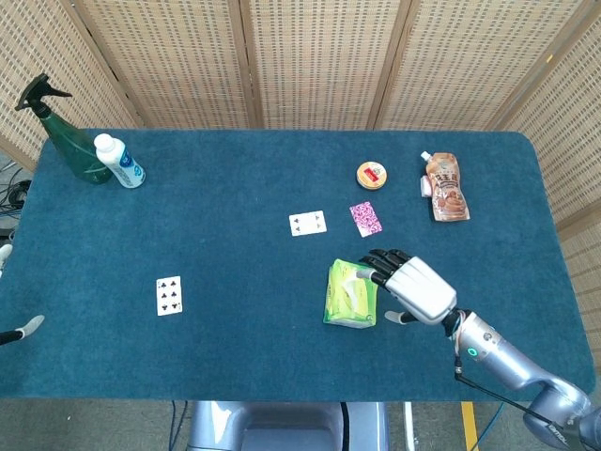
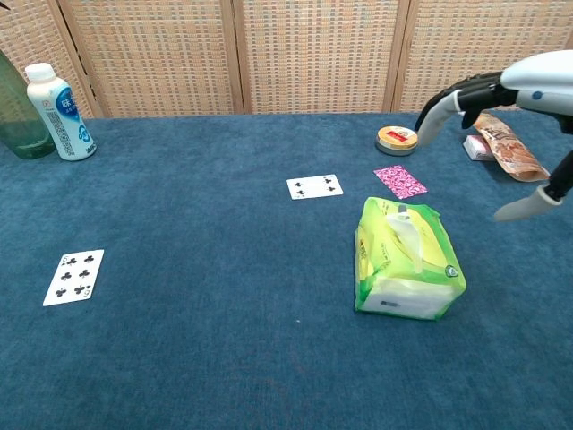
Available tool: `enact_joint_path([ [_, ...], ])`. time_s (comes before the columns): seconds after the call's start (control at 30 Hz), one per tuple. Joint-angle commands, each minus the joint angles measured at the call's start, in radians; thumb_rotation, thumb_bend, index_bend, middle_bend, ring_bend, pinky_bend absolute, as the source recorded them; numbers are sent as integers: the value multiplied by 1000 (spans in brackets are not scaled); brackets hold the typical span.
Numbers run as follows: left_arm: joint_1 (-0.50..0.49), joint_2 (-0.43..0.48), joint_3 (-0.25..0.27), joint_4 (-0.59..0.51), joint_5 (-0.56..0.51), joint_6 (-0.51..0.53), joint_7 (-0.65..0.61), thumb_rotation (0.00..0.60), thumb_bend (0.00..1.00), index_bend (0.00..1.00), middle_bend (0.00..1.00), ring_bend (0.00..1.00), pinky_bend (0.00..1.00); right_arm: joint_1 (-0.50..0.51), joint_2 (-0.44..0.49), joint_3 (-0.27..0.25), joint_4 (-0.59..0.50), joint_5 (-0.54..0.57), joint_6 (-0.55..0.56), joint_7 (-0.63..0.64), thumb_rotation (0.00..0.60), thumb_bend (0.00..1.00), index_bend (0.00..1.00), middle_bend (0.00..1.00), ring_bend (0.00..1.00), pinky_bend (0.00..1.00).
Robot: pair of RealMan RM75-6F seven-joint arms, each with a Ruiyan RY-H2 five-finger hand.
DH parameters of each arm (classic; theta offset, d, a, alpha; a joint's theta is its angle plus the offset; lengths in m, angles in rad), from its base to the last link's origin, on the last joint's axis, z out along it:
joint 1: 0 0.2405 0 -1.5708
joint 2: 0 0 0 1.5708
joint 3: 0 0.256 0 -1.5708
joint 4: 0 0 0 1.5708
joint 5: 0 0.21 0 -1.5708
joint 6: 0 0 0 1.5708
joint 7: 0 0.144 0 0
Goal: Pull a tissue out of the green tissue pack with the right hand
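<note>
Right hand (image 1: 416,287) hovers just right of the pack (image 1: 352,293), fingers (image 1: 380,264) spread and reaching over its right edge, holding nothing. From the chest cam the hand (image 2: 501,90) looks well above the pack (image 2: 407,260), thumb hanging lower, so I judge no contact yet.

Pack lies near mid-table, a bit to the right, slot side up. A white tissue tuft (image 2: 410,237) stands out of the slot; that's what I need to pinch.

Risks as I see them:
- Tuft is thin and soft. If I close the fingers too high or off-centre I get air, or only a corner that tears.
- Pack is light and nothing pins it down. Pull at an angle and the whole pack prob lifts or slides w/ the tissue instead of letting it go.
- Coming down too hard could squash the tuft back into the slot, then there's nothing to grab.
- Depth is hard to read: head cam puts the fingers over the pack, chest cam shows them high. Easy to misjudge the drop.

Nearby stuff: pink card (image 1: 365,218) just behind the pack, a white card (image 1: 307,223) to its left, a tin (image 1: 372,175) and a brown pouch (image 1: 448,186) further back. A wide sweep could knock the pink one.

Left hand (image 1: 21,331) sits at the far left table edge, barely in view; can't tell how its fingers lie.
</note>
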Motion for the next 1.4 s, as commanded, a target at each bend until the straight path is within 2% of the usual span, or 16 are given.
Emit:
enact_joint_path([
  [0.03, -4, 1, -2, 0, -7, -9, -1, 600, 0, 0, 0, 0, 0, 44, -54, 19, -3, 35, -63, -83, 600, 105, 272, 222, 181, 276],
  [0.27, -13, 6, -8, 3, -27, -31, -13, 600, 0, 0, 0, 0, 0, 107, -119, 26, -13, 96, -176, -272, 600, 131, 275, 222, 181, 276],
  [0.5, -18, 11, -10, 9, -35, -45, -31, 600, 0, 0, 0, 0, 0, 137, -164, 9, 13, 105, -218, -430, 600, 135, 306, 227, 181, 276],
  [0.77, -21, 16, -11, 9, -38, -53, -39, 600, 0, 0, 0, 0, 0, 150, -182, -17, 45, 97, -219, -545, 600, 317, 383, 277, 218, 282],
  [0.93, -21, 15, -10, 8, -39, -53, -37, 600, 0, 0, 0, 0, 0, 156, -186, -29, 61, 83, -204, -570, 600, 426, 438, 358, 287, 331],
  [1.07, -23, 14, -9, 7, -38, -55, -32, 600, 0, 0, 0, 0, 0, 162, -188, -39, 75, 70, -199, -602, 600, 440, 544, 496, 392, 424],
  [1.17, -23, 13, -10, 6, -40, -55, -30, 600, 0, 0, 0, 0, 0, 164, -191, -46, 83, 62, -193, -597, 600, 443, 611, 562, 454, 491],
  [1.4, -22, 14, -10, 7, -41, -54, -34, 600, 0, 0, 0, 0, 0, 159, -203, -60, 137, 3, -90, -539, 600, 529, 652, 620, 509, 559],
])
